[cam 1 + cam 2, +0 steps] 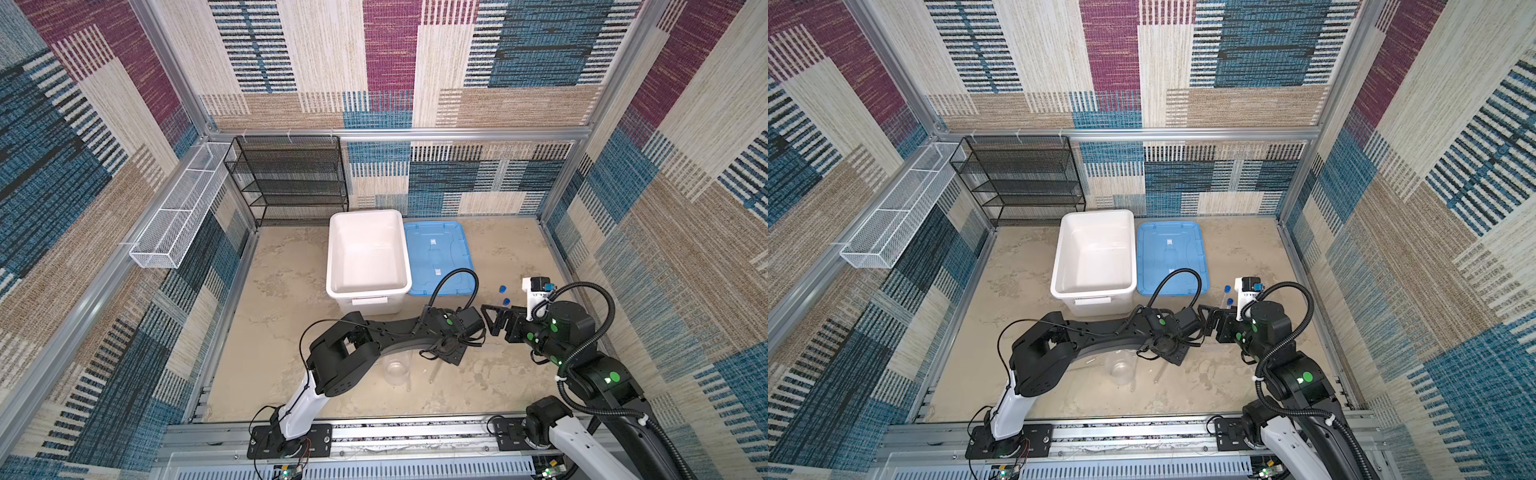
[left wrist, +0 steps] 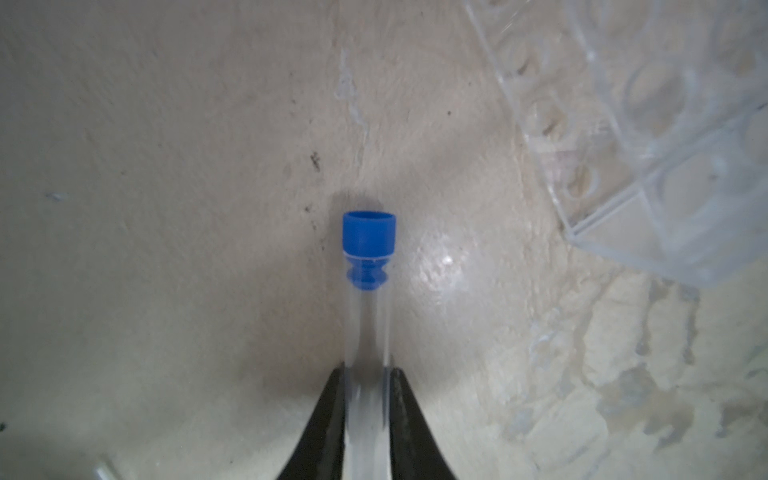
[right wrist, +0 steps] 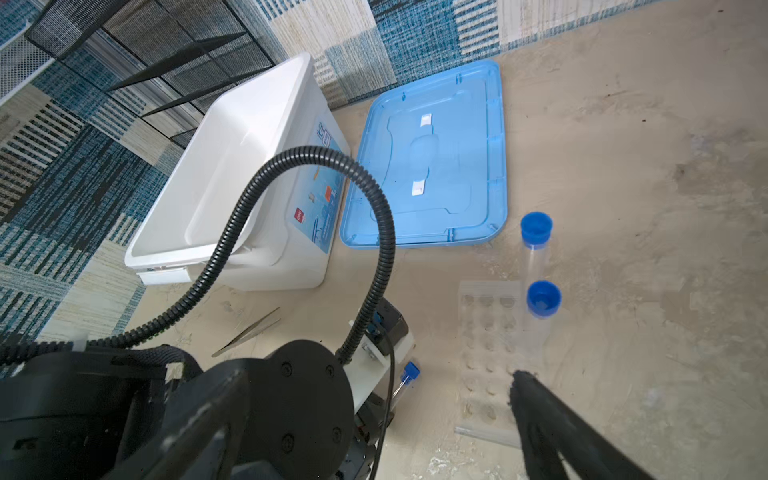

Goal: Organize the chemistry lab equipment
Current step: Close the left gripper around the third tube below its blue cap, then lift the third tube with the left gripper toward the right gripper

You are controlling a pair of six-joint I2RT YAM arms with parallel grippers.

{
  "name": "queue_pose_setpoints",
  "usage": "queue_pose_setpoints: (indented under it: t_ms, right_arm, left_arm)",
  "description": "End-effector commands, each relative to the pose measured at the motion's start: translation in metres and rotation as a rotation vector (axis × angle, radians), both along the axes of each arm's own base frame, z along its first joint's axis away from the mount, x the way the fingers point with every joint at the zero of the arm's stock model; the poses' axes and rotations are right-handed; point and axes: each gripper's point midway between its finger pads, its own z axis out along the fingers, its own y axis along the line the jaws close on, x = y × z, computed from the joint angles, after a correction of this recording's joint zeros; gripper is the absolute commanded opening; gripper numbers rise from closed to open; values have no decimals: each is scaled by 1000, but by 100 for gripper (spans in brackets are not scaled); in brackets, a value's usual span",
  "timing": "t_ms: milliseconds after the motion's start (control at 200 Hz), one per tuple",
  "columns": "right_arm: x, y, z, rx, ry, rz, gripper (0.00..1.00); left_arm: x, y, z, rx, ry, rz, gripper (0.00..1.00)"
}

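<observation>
My left gripper (image 2: pixel 368 370) is shut on a clear blue-capped test tube (image 2: pixel 368 237), low over the sandy tabletop; the cap end sticks out past the fingers. The same tube (image 3: pixel 405 376) shows under the left wrist in the right wrist view. The clear tube rack (image 2: pixel 648 137) (image 3: pixel 490 332) lies just beside it, with two more capped tubes (image 3: pixel 536 226) (image 3: pixel 543 298) at its far side. My right gripper (image 1: pixel 494 318) (image 3: pixel 376 374) hangs open above the rack, holding nothing. A clear beaker (image 1: pixel 395 370) and a thin rod (image 1: pixel 434 370) lie near the left arm; tweezers (image 3: pixel 249 332) lie by the bin.
The white bin (image 1: pixel 332 257) stands open at mid-table with its blue lid (image 1: pixel 436 257) flat beside it. A black mesh shelf (image 1: pixel 291 178) is against the back wall and a white wire basket (image 1: pixel 178 212) hangs on the left wall. The two wrists nearly meet.
</observation>
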Motion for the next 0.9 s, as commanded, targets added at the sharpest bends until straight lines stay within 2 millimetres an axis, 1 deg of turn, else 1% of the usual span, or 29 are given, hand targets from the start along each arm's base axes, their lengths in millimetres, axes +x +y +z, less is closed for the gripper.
queue_pose_setpoints:
  t_ms: [0, 100, 220, 421, 541, 611, 661, 786, 896]
  right_arm:
    - [0, 3, 9, 18, -38, 15, 99]
    - [-2, 4, 12, 25, -47, 22, 99]
    - [-3, 4, 14, 31, -57, 25, 99]
    - [-1, 3, 12, 27, -46, 15, 99]
    - [1, 0, 11, 18, -51, -2, 99]
    - [1, 0, 12, 20, -52, -5, 99]
    - [1, -1, 12, 21, -48, -13, 99]
    - [3, -2, 11, 19, -40, -24, 99]
    - [3, -2, 9, 26, -21, -30, 99]
  left_arm:
    - [-24, 32, -21, 120, 121, -3, 21]
    - [-26, 34, -22, 119, 126, -5, 21]
    - [-21, 36, -15, 86, 100, 11, 20]
    - [-10, 18, 8, -74, 27, -24, 20]
    - [-5, 12, 15, -142, -11, -33, 19]
    - [-4, 3, 19, -206, -28, -52, 19]
    - [-2, -2, 25, -237, -41, -66, 19]
    - [1, -17, 52, -343, -92, -121, 18]
    - [6, -22, 72, -402, -140, -141, 18]
